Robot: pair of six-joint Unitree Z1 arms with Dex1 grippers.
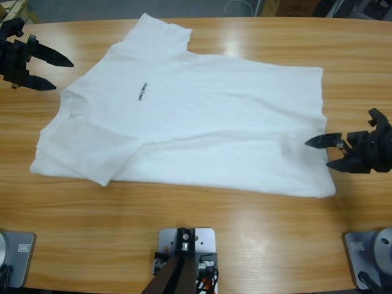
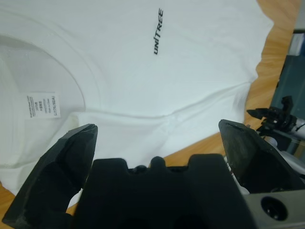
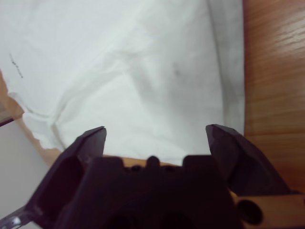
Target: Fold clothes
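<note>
The clothes are one white T-shirt (image 1: 202,122) lying flat on the wooden table (image 1: 245,239), collar to the left, hem to the right. A small dark printed mark (image 1: 142,92) sits near the collar; in the left wrist view it reads as lettering (image 2: 158,32). My left gripper (image 1: 62,75) is open just off the collar end, apart from the cloth. The left wrist view shows the T-shirt (image 2: 190,76) ahead of the left gripper (image 2: 157,128). My right gripper (image 1: 317,153) is open at the hem edge. In the right wrist view the T-shirt (image 3: 133,71) lies beyond the right gripper (image 3: 156,129).
Bare wood runs along the table's near side and to the right of the hem (image 3: 271,71). A white size label (image 2: 46,106) shows inside the collar. One sleeve (image 1: 160,32) points to the table's far edge, the other (image 1: 86,162) to the near left.
</note>
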